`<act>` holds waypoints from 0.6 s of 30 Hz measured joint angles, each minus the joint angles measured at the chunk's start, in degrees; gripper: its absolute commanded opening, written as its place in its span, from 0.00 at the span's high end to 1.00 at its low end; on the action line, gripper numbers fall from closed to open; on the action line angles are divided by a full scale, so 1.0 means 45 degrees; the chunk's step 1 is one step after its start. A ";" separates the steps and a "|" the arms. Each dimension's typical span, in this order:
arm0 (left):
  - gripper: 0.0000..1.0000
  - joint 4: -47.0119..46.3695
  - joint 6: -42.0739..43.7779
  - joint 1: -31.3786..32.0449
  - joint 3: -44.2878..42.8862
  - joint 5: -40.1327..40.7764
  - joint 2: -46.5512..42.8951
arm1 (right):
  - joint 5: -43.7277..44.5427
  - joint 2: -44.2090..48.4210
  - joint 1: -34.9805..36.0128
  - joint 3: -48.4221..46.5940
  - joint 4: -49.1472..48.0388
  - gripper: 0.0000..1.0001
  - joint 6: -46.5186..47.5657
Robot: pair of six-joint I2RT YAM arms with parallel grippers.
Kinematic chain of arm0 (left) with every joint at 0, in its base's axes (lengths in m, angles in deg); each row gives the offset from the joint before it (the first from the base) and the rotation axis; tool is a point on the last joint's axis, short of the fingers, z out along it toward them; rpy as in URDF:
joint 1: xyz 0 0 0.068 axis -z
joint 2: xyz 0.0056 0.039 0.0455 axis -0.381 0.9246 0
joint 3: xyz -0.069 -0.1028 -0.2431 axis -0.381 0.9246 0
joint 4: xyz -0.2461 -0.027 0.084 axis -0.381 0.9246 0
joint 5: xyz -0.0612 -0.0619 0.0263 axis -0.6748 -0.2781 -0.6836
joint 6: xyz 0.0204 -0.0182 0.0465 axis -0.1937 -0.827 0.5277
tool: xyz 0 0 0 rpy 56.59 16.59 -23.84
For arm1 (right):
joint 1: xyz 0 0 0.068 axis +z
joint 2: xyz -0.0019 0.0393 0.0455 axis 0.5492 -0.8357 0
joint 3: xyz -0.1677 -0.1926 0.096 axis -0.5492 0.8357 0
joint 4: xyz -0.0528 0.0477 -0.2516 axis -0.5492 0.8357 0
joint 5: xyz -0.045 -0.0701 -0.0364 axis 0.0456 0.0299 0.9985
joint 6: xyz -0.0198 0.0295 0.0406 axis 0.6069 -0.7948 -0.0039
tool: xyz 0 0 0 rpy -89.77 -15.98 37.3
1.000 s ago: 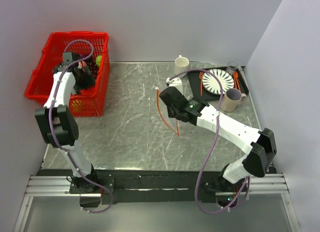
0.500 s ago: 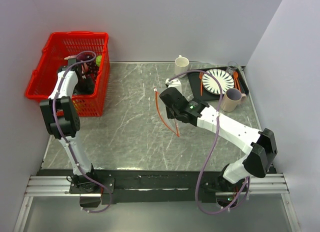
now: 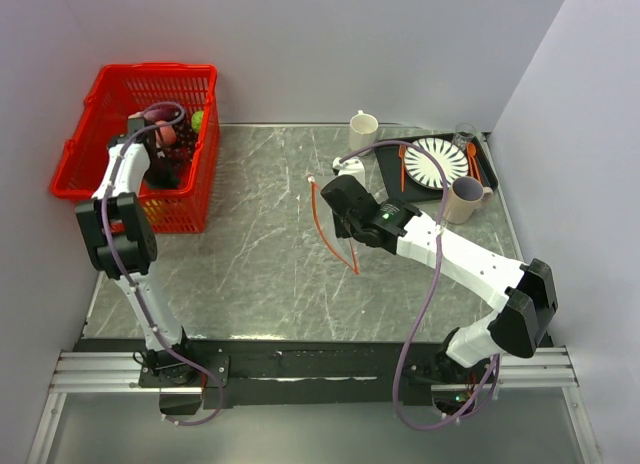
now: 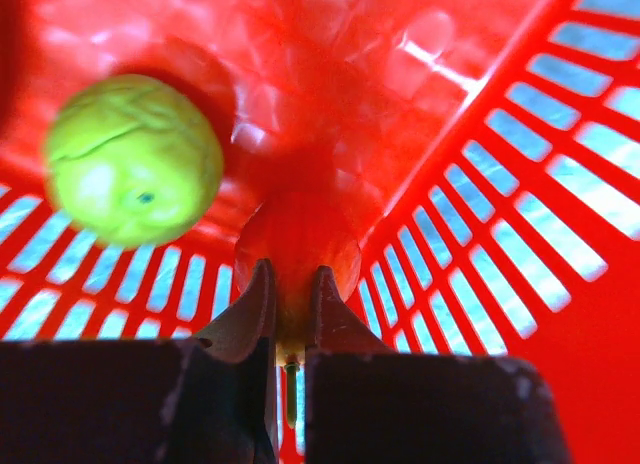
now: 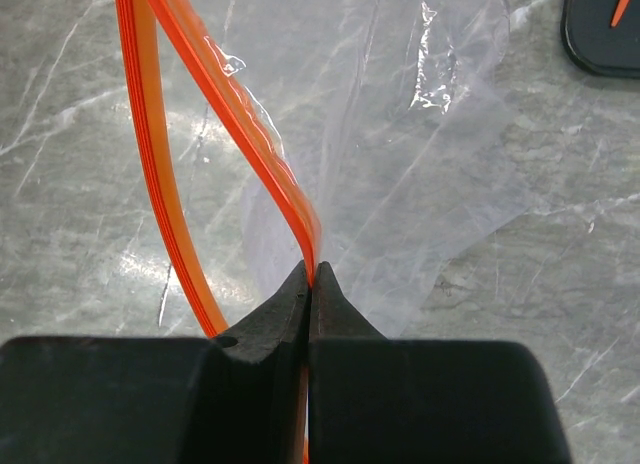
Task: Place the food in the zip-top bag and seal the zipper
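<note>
Top view high at near edge, down onto table (image 3: 260, 264), left wrist close on fruit (image 4: 297, 246) in basket (image 4: 560, 184) past left claw (image 4: 292, 284), right wrist close on bag (image 5: 420, 184) past right claw (image 5: 311, 279), both spots in top view.

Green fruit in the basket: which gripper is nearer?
Left. The left gripper is inside the red basket beside the green fruit, gripping red food; the right gripper pinches the zipper over the table.

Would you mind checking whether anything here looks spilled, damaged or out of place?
Nothing stands out. The right claw pinches the zipper of the open bag; the left claw grips a red fruit in the basket.
</note>
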 measured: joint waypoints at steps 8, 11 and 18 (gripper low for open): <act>0.99 -0.0379 -0.0117 -0.0942 -0.0024 -0.0185 -0.2093 | -0.0005 0.0000 0.0000 0.0000 0.0000 1.00 0.0000; 0.99 -0.0772 -0.0209 -0.1409 -0.0019 -0.0393 -0.2953 | 0.0005 0.0000 0.0000 0.0000 0.0015 1.00 0.0000; 0.99 -0.1234 -0.0272 -0.1447 -0.0437 -0.1239 -0.4663 | 0.0107 -0.0005 0.0000 -0.0044 0.0151 1.00 -0.0010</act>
